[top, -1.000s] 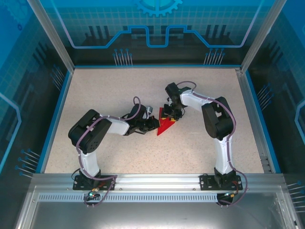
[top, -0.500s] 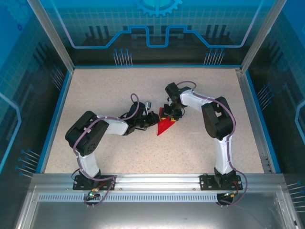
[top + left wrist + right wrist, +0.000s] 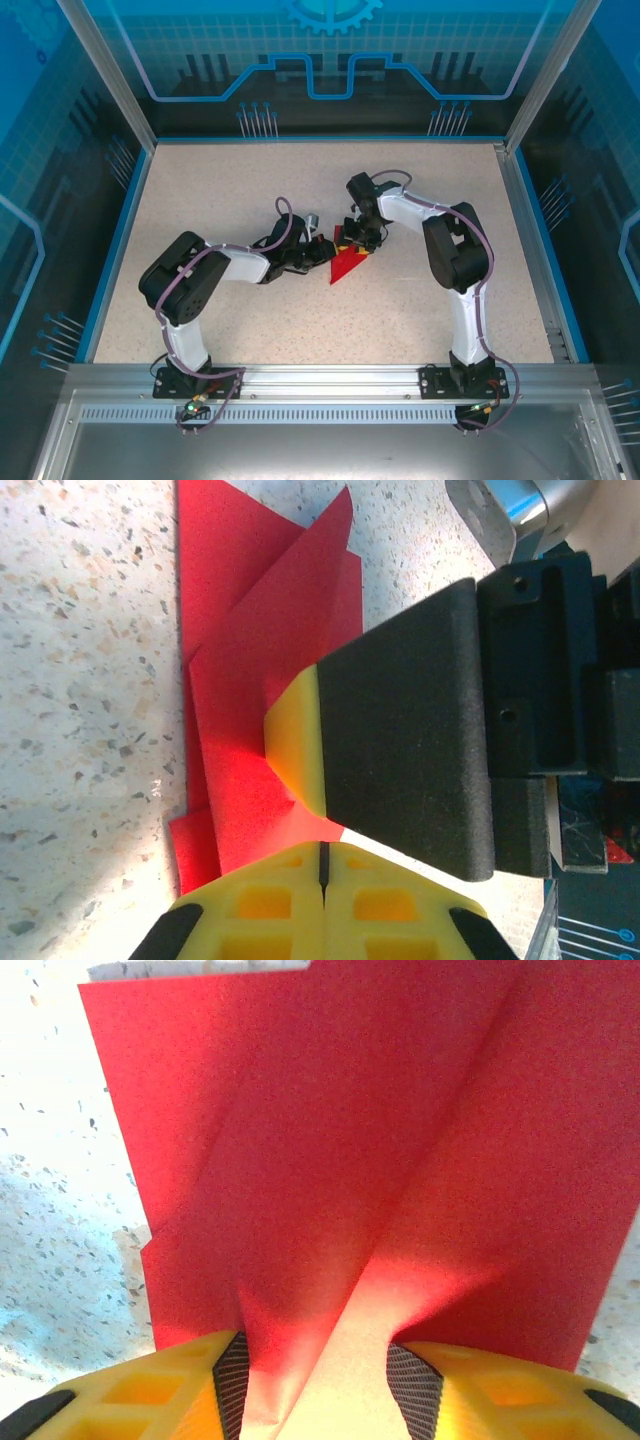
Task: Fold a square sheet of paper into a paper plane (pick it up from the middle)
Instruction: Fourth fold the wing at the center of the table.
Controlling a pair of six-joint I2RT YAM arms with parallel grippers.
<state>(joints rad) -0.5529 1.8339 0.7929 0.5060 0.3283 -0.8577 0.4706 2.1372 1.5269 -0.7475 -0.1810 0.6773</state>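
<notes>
The square sheet of paper (image 3: pixel 345 266) lies mid-table, folded red side out into a narrow pointed shape whose tip points to the near left. My left gripper (image 3: pixel 322 253) is shut at its left edge. In the left wrist view the closed yellow fingertips (image 3: pixel 323 852) rest on the red paper (image 3: pixel 250 680) with nothing between them. My right gripper (image 3: pixel 358 240) comes down on the wide far end. In the right wrist view a raised crease of the paper (image 3: pixel 350 1160) stands between its pads (image 3: pixel 232 1375), not pinched by the gripper (image 3: pixel 315 1380). One of its black fingers with a yellow tip (image 3: pixel 400 730) is seen in the left wrist view.
The speckled table (image 3: pixel 230 190) is ringed by a blue rim (image 3: pixel 118 240) and see-through walls. Both arm bases are bolted to the metal rail (image 3: pixel 320 385) at the near edge. Bare tabletop lies on every side of the paper.
My left gripper has slid a little toward the far side along the paper's left edge and its jaws have closed fully. The right gripper has kept its place and opening.
</notes>
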